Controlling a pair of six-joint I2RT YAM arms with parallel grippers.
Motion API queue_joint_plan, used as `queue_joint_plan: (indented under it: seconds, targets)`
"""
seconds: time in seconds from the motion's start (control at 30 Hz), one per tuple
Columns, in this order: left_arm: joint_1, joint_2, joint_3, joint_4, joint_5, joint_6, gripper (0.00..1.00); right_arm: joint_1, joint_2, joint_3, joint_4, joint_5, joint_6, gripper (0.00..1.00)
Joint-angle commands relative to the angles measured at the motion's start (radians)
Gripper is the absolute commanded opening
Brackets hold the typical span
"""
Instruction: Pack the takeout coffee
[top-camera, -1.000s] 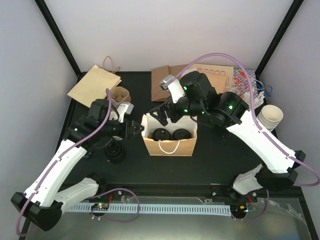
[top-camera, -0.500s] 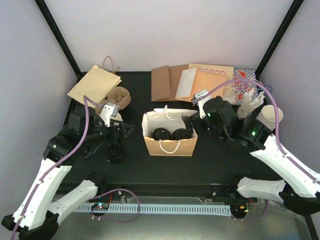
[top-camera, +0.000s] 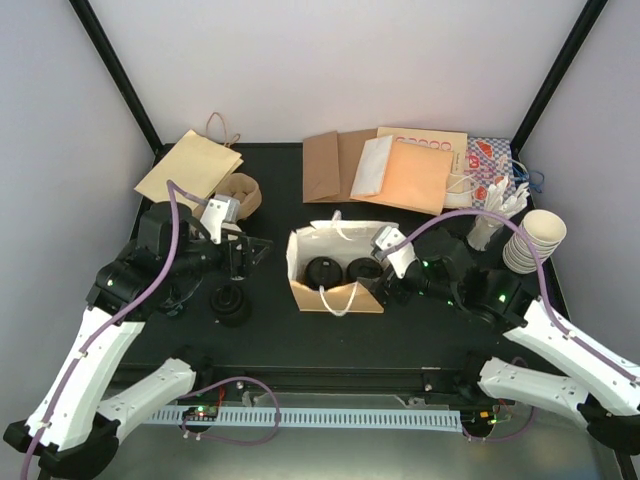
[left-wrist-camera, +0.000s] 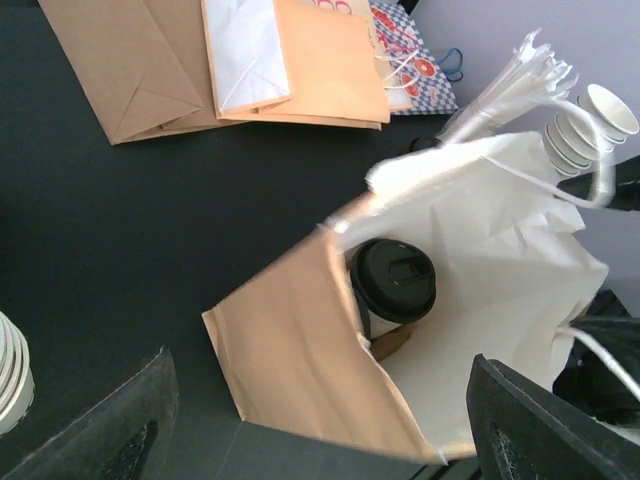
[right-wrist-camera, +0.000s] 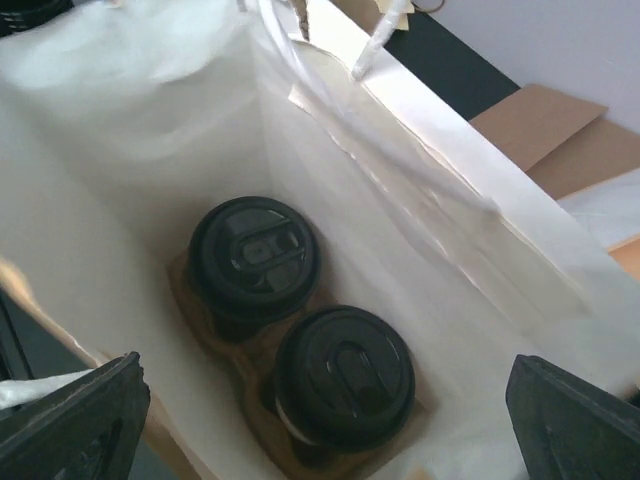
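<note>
Where the black tabletop (top-camera: 300, 335) runs closest to the arm bases, a small black round object (top-camera: 231, 306) sits, too dark to make out further. Just beyond it the left gripper (top-camera: 250, 255) hovers a little to the left of an upright kraft paper bag with a white lining (top-camera: 310, 295). Its fingers are spread wide with nothing between them. The right gripper (top-camera: 378, 280) is at the bag's right wall, its fingers likewise spread and holding nothing. On the floor of the bag a small cream paper cup with a round black sip lid (right-wrist-camera: 255, 250) stands upright beside a second lidded cup (right-wrist-camera: 345, 375), both seated in a brown pulp carrier (right-wrist-camera: 258, 350). Farther back on the right stands a stack of lidless cream cups (top-camera: 535, 238). Along the far edge lie a flat brown paper bag (top-camera: 322, 165), a flat white one (top-camera: 372, 165), a flat orange one (top-camera: 418, 178) and, at the left, a kraft bag with a twine handle (top-camera: 188, 168).
</note>
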Motion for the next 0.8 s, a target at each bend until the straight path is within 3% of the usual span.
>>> queue_joint_plan:
  seconds: [0.0,0.23,0.4,0.77]
  targets:
    - [-0.004,0.016,0.047,0.029,-0.009,0.011,0.81,0.033,-0.019,-0.075,0.057,0.076,-0.082,1.00]
    - [-0.004,0.061,0.089,0.035,0.001,0.033,0.82,0.234,-0.099,-0.247,0.172,0.272,-0.186,1.00]
    - [-0.004,0.088,0.094,0.057,0.045,0.035,0.83,0.246,-0.148,-0.290,0.217,0.307,-0.150,1.00]
    - [-0.027,0.123,0.000,0.129,0.215,0.028,0.83,0.246,-0.134,-0.100,0.249,0.315,-0.165,1.00]
